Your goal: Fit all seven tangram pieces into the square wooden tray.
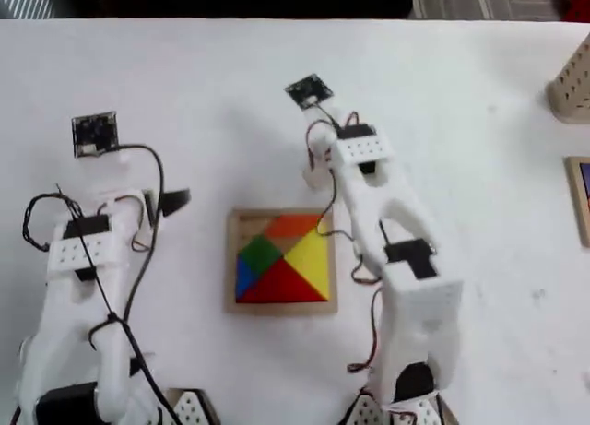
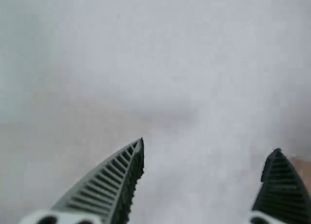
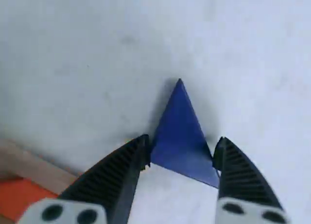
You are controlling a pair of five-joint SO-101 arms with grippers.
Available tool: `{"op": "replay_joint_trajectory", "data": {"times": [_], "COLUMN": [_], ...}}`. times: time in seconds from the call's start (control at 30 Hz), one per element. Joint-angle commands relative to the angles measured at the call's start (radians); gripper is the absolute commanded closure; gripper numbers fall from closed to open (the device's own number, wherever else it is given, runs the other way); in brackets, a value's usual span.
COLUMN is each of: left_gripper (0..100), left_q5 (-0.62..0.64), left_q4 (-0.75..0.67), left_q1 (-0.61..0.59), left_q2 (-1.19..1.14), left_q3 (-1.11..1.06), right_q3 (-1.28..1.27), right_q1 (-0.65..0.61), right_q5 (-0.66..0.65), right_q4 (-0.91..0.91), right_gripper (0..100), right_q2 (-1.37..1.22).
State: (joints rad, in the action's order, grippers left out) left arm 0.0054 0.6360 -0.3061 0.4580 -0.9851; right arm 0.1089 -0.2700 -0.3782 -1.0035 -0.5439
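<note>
So the right gripper (image 3: 182,140) is clamping down on a blue triangle (image 3: 181,131): one finger (image 3: 127,161) is pressing on one corner and the other finger is sitting against the opposite side, with the point of the triangle sticking out past the tips. The triangle is sitting low over the white table (image 1: 461,75), just outside the tray (image 1: 232,259). In the right wrist view, a strip of the tray's wooden rim and a bit of the orange piece (image 1: 293,225) are showing right beside that gripper. From above, the right arm is stretching out past the tray's far right corner and is covering the triangle. Inside the tray, the orange piece is lying along the far edge, a green piece (image 1: 261,253) is sitting on the left, a yellow piece (image 1: 313,259) is filling the right side, a blue piece (image 1: 244,277) is tucked in the near left corner and a red piece (image 1: 281,287) is running along the near edge. The left gripper (image 2: 209,146) is hanging wide apart over bare table, off to the left of the tray, holding nothing.
</note>
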Motion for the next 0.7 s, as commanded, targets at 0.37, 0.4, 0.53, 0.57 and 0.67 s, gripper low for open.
{"op": "replay_joint_trajectory", "data": {"times": [0.37, 0.4, 0.53, 0.57, 0.67], "left_gripper": [62, 62, 62, 62, 62], "left_q5": [-0.012, -0.012, -0.012, -0.012, -0.012], "left_q4": [-0.014, -0.014, -0.014, -0.014, -0.014], "left_q1": [0.012, 0.010, 0.010, 0.010, 0.008], "left_q2": [0.042, 0.042, 0.042, 0.042, 0.042], "left_q3": [0.008, 0.008, 0.008, 0.008, 0.008], "right_q3": [0.474, 0.486, 0.489, 0.488, 0.496], "right_q1": [0.027, 0.030, 0.031, 0.031, 0.033], "right_q5": [-0.017, -0.011, -0.009, -0.009, -0.009], "right_q4": [-0.294, -0.300, -0.300, -0.302, -0.325], "right_gripper": [82.4, 86.2, 97.1, 96.2, 98.1], "right_q2": [-0.275, -0.283, -0.286, -0.285, -0.283]}}
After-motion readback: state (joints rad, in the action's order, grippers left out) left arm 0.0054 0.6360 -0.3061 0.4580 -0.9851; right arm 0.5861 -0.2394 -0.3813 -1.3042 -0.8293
